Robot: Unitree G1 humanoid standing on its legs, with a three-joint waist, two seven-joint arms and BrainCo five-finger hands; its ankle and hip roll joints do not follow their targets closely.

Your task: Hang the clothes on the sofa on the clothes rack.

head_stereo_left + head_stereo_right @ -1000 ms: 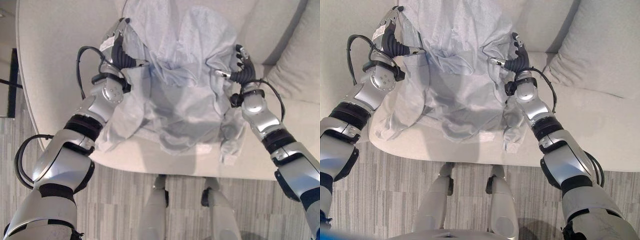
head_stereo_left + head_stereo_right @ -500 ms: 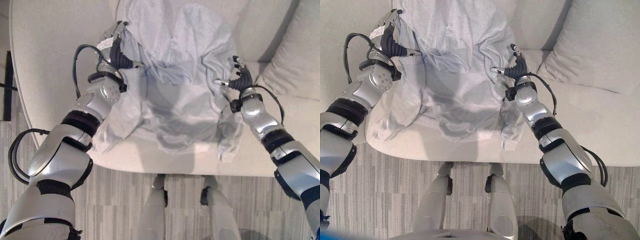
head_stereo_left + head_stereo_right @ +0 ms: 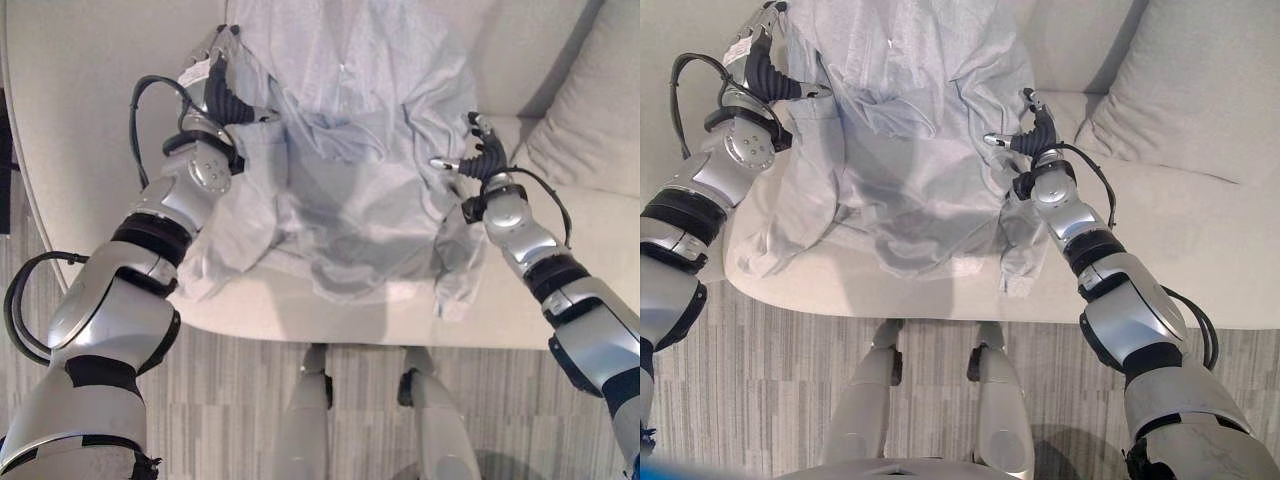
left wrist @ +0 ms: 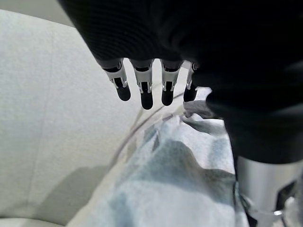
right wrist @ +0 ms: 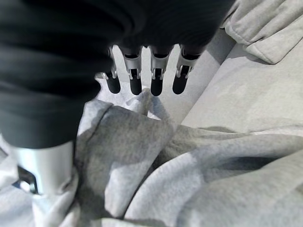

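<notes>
Lying across the seat and backrest of a cream fabric sofa (image 3: 90, 120) is a pale grey, crumpled sweatshirt-type garment (image 3: 350, 200), its lower hem and one sleeve resting just short of the near seat edge. The sofa seat is a broad, pale cushion with a rounded left end; a matching light grey cushion (image 3: 1200, 90) leans against the backrest at the far right, apart from the garment. Below the seat edge runs a grey wood-grain plank floor (image 3: 760, 360).

Left robot hand (image 3: 222, 90): at the garment's far left shoulder, against the cloth. In its wrist view the fingers (image 4: 144, 92) extend straight past the dark cover, tips clear of the fabric, with a fold of cloth (image 4: 180, 165) bunched between them and the thumb side; hand reads as released, not clenched.

Right robot hand (image 3: 1032, 135): at the garment's right edge, above the sleeve lying on the seat. Fingers (image 5: 156, 75) straight, tips just over a raised fold of grey cloth; thumb sits alongside the fabric. Also released.

Garment rests wholly on the sofa.
</notes>
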